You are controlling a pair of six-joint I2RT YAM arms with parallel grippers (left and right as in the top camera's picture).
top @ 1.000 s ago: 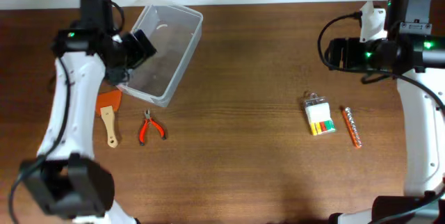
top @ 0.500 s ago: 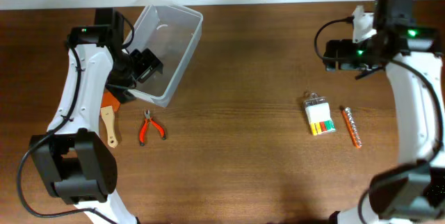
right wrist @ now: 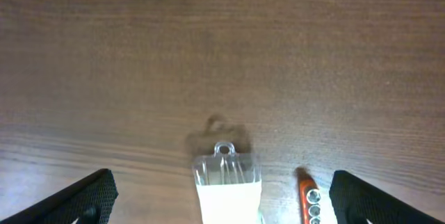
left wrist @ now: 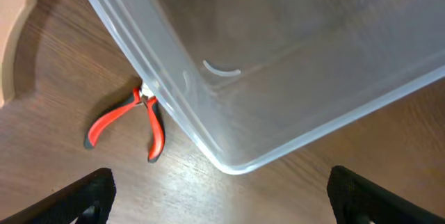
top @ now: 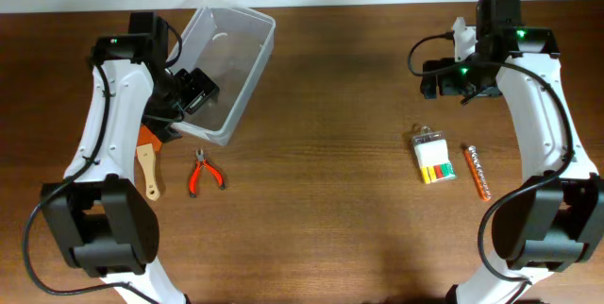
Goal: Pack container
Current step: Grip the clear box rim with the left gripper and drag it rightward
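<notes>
The container (top: pixel 226 59) is a large clear bin at the back left, with nothing in it; it fills the top of the left wrist view (left wrist: pixel 292 57). My left gripper (top: pixel 193 92) hovers over its near left edge, open and empty (left wrist: pixel 226 203). My right gripper (top: pixel 436 70) is open and empty at the back right, above the table, behind a small clear packet of coloured items (top: pixel 434 160). In the right wrist view the gripper (right wrist: pixel 224 206) looks down on the packet (right wrist: pixel 228 189).
Red-handled pliers (top: pixel 203 174) (left wrist: pixel 128 123) lie just in front of the bin. An orange scraper with a wooden handle (top: pixel 148 158) lies to their left. An orange socket rail (top: pixel 478 172) (right wrist: pixel 311 200) lies right of the packet.
My left arm has shifted so its gripper sits a little further over the bin's near edge. My right arm has swung left, toward the table's middle. The objects have not moved.
</notes>
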